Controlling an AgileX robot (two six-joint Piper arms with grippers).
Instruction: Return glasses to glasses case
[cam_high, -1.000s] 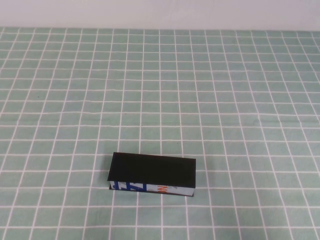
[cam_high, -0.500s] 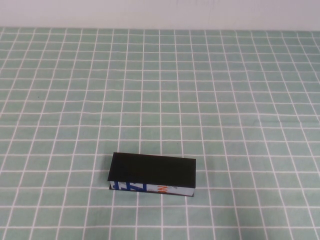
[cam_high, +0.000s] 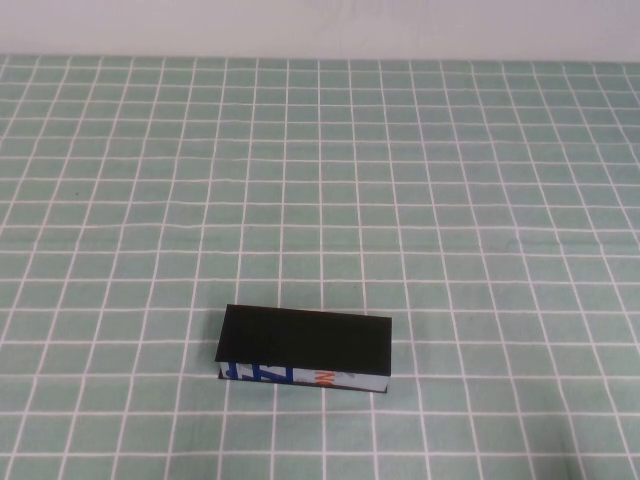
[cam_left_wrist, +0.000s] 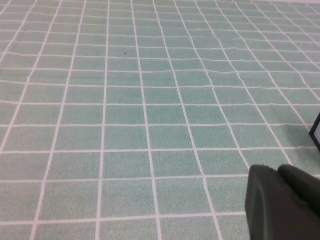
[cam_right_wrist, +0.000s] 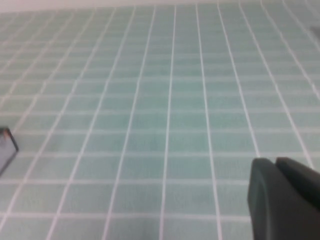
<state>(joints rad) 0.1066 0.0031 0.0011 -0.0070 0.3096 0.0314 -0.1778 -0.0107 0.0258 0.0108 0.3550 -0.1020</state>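
Observation:
The glasses case (cam_high: 305, 341) lies near the table's front, a little left of centre, with its flat black lid up and its white, blue and orange front side facing me. The glasses are out of view. Neither arm shows in the high view. My left gripper (cam_left_wrist: 278, 173) is shut and empty, low over the cloth, with a corner of the case (cam_left_wrist: 316, 132) at that view's edge. My right gripper (cam_right_wrist: 275, 163) is shut and empty, also low over the cloth, with a corner of the case (cam_right_wrist: 7, 146) at that view's left edge.
A green cloth with a white grid (cam_high: 420, 200) covers the whole table. A pale wall (cam_high: 320, 25) runs along the far edge. Nothing else stands on the cloth.

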